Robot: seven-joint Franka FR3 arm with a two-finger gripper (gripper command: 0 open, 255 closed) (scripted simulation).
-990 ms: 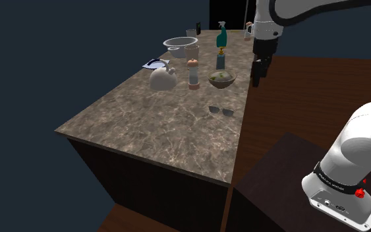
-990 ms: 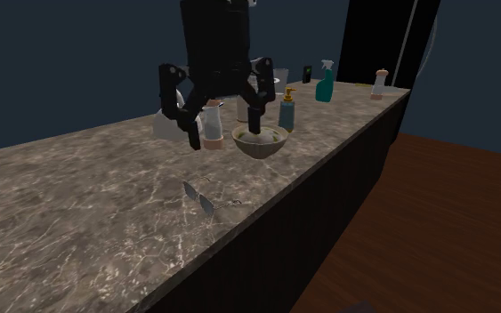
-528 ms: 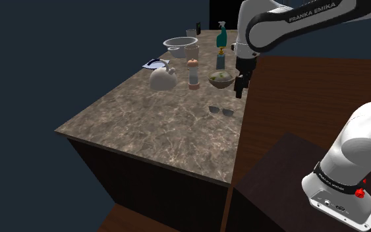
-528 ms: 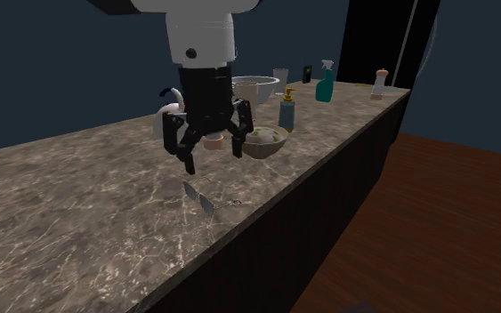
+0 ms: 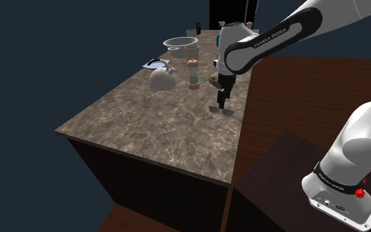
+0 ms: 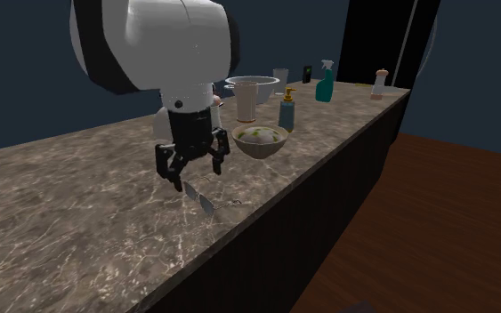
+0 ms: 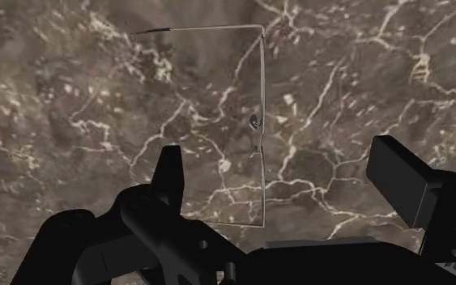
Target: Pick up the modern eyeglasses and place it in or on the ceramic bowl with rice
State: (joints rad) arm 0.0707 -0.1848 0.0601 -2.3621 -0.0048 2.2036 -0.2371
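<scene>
Eyeglasses (image 6: 206, 201) flat on the marble counter (image 6: 79, 204), close to the long edge that faces the wooden floor (image 6: 435, 231). Thin wire frame with clear lenses, both temple arms folded out across the stone. In the shoulder view, eyeglasses (image 5: 222, 111) right under the black fingers; in the wrist view, eyeglasses (image 7: 257, 123) edge-on ahead of the hand, roughly between the two fingers.

Directly above: gripper (image 6: 189, 171), pointing straight down, jaws spread wide, nothing clasped, no contact with the frame. From the wrist, gripper (image 7: 279, 162) with one finger to each side of the frame and bare stone in the gap. From the shoulder, gripper (image 5: 223, 102) low over the counter (image 5: 157, 125), white arm bending down from the upper right.

Just beyond the gripper along the counter: bowl (image 6: 259, 149) holding rice with green bits, near but apart from the eyeglasses. Behind the bowl, soap bottle (image 6: 286, 111) with a pump top, and a tall cup (image 6: 246, 100) beside a wide grey basin (image 5: 179, 44). Farther back, green spray bottle (image 6: 326, 82) and a small white bottle (image 6: 379, 83) by the far end. White kettle (image 5: 163, 78) toward the shoulder view's left of the bowl.
</scene>
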